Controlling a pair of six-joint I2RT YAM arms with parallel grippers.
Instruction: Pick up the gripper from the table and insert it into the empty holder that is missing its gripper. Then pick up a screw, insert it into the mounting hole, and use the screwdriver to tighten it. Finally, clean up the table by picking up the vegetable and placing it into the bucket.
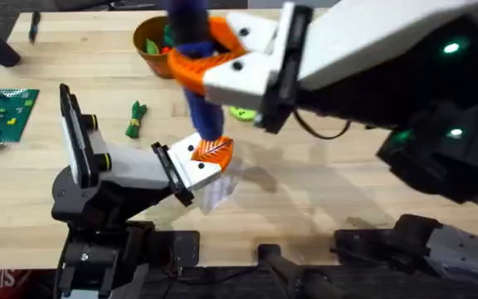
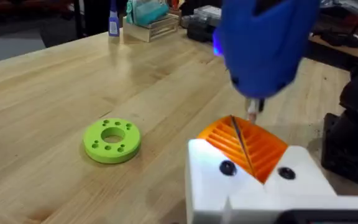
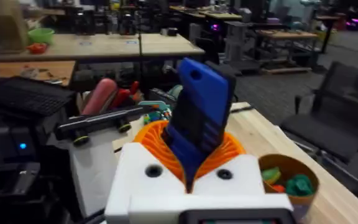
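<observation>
Both grippers busy: right gripper clamps screwdriver upright, bit down on left gripper; left's finger gap unclear. Vegetable lies beside, bucket near far edge.

We can't see where the screwdriver bit lands; the left gripper's pads cover it. Bucket is half hidden behind the right arm.

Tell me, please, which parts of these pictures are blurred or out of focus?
Overhead: the right arm near the camera is large and soft, and the screwdriver is smeared. Left wrist: the screwdriver is blurred, while the green disc is fairly crisp. Right wrist: the screwdriver and the room behind are soft.
</observation>
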